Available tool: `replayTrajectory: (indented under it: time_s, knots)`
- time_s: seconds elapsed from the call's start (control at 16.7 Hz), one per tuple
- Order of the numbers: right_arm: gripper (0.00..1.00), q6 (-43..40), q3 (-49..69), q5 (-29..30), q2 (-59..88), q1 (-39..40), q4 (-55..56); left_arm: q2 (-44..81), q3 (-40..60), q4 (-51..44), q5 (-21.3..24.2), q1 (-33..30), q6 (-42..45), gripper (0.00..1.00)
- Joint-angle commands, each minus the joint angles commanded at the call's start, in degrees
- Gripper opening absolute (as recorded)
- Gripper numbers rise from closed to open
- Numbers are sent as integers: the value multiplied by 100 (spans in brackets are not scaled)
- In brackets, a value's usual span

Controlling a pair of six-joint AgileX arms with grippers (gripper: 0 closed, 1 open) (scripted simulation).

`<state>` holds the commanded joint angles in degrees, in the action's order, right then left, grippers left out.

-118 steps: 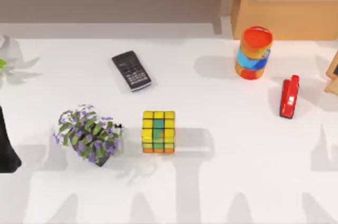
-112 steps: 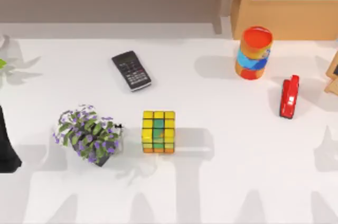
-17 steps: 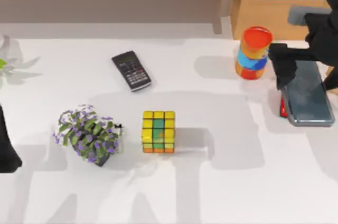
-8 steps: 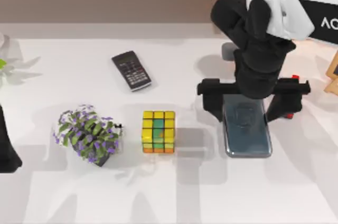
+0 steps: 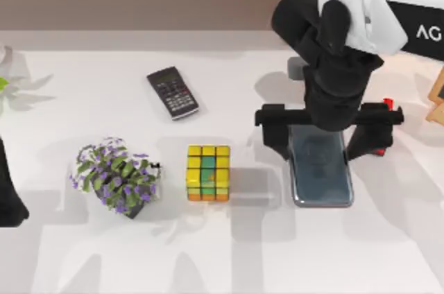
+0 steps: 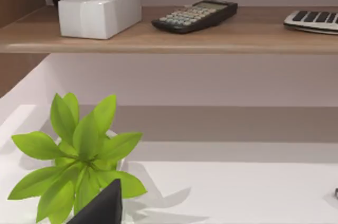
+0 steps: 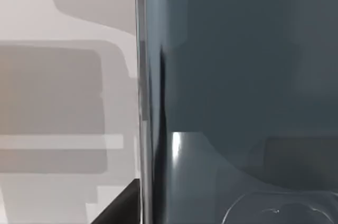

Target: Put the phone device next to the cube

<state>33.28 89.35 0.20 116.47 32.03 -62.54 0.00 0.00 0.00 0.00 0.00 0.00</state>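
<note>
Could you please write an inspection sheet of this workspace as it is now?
Surface: white table, shadowed.
Job's things: phone device held in the right gripper, right of the cube, apart from it.
Clutter: calculator, flower pot, red object partly hidden.
End effectors: right end effector gripping the phone; left arm parked at the table's left edge.
Cables: nothing seen.
Surroundings: shelf with tissue box; green plant.

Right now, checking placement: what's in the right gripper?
The phone device is held between the right gripper's fingers, right of the cube. Its upper end is covered by the arm.
</note>
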Motion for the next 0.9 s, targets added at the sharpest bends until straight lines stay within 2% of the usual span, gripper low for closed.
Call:
replayTrajectory:
  time_s: [0.9]
  knots:
    - [0, 614, 182, 173, -802, -14, 144, 0, 0, 0, 0, 0, 0, 100]
